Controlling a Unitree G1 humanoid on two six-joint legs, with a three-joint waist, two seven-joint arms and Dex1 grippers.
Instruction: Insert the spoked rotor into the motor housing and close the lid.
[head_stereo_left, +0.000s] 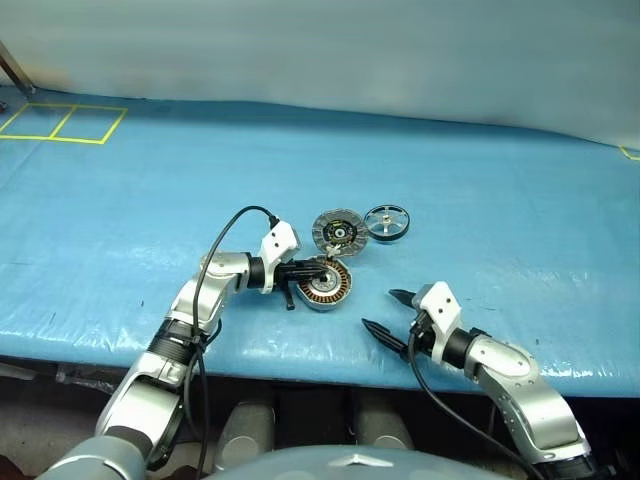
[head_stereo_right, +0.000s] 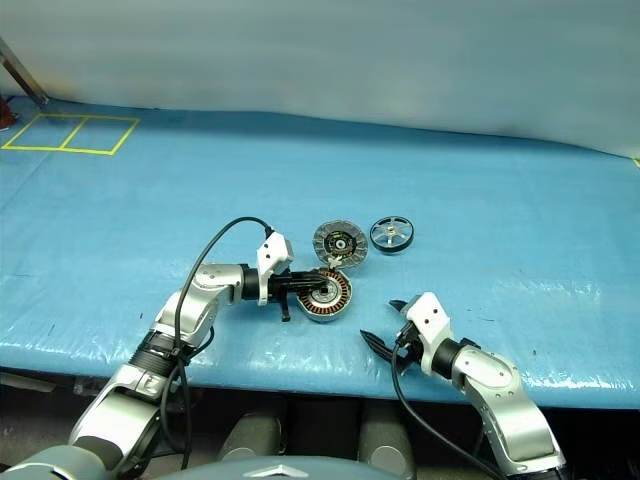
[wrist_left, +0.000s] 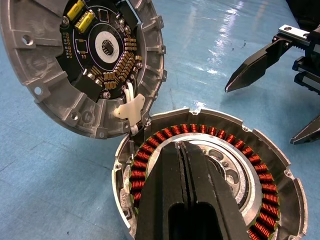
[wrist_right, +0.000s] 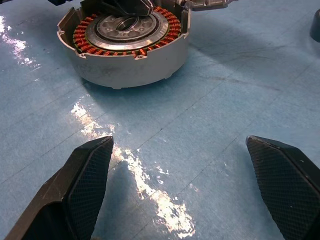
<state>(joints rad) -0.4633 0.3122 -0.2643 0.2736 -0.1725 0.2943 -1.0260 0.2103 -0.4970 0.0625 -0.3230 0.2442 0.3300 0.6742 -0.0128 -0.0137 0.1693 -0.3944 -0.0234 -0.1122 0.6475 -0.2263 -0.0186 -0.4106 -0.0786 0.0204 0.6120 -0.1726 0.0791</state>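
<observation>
Bracing the motor housing (head_stereo_left: 327, 283) seems to be the step: left gripper (head_stereo_left: 318, 269) pinched closed over its hub. Right gripper (head_stereo_left: 389, 311) gapes wide, holding nothing; the spoked rotor (head_stereo_left: 387, 222) needs fetching next, I'd guess.

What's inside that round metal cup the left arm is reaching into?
Inside the motor housing sits a ring of copper windings around a silver hub. The left gripper, jaws shut, covers part of the middle. The spoked rotor lies apart on the table.

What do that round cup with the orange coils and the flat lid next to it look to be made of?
The motor housing looks like dull grey cast metal, holding shiny copper-coloured wire windings. The lid seems the same matte grey metal, ribbed at the rim, with a dark circuit board inside.
</observation>
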